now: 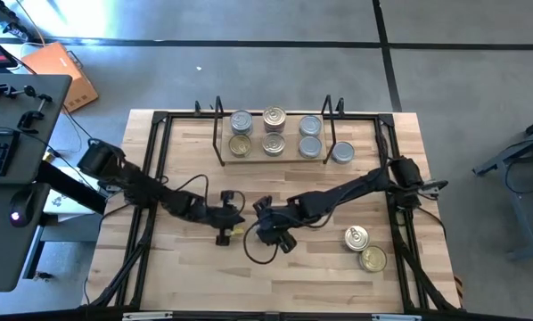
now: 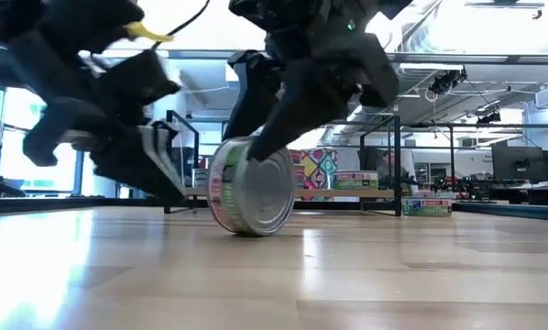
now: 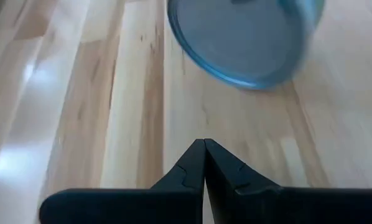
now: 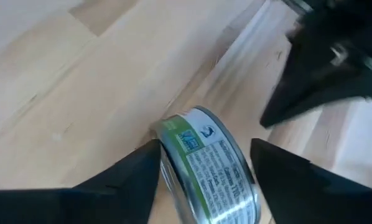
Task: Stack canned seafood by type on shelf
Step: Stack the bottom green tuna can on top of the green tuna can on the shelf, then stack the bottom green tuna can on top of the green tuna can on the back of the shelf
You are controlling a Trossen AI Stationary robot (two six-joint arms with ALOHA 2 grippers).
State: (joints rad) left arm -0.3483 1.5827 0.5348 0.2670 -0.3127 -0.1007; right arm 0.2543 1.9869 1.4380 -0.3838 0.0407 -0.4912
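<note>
One tin of canned seafood (image 2: 253, 197) with a green label (image 4: 204, 162) stands tilted on its rim near the middle of the table. My right gripper (image 4: 204, 152) is open and comes down over it, with one finger on each side of the tin (image 2: 256, 147). My left gripper (image 3: 204, 146) is shut and holds nothing. It hovers a short way to the left of the tin (image 3: 245, 37). The shelf (image 1: 275, 161) at the table's far edge carries several tins (image 1: 274, 132) in rows. In the high view my right gripper (image 1: 265, 225) hides the tin. My right gripper comes at the tin slanting down from the right. One finger (image 4: 142, 168) lies against the tin's flat face (image 4: 164, 146). The other finger (image 4: 279, 168) stands close beside the opposite face; I cannot tell whether it touches. The tin's rim rests on the table.
One more tin (image 1: 342, 153) stands on the table beside the shelf's right end. Two tins (image 1: 356, 237) (image 1: 372, 259) lie near the right front corner. A black metal frame (image 1: 155, 160) runs round the tabletop. Bare wood lies at the near left.
</note>
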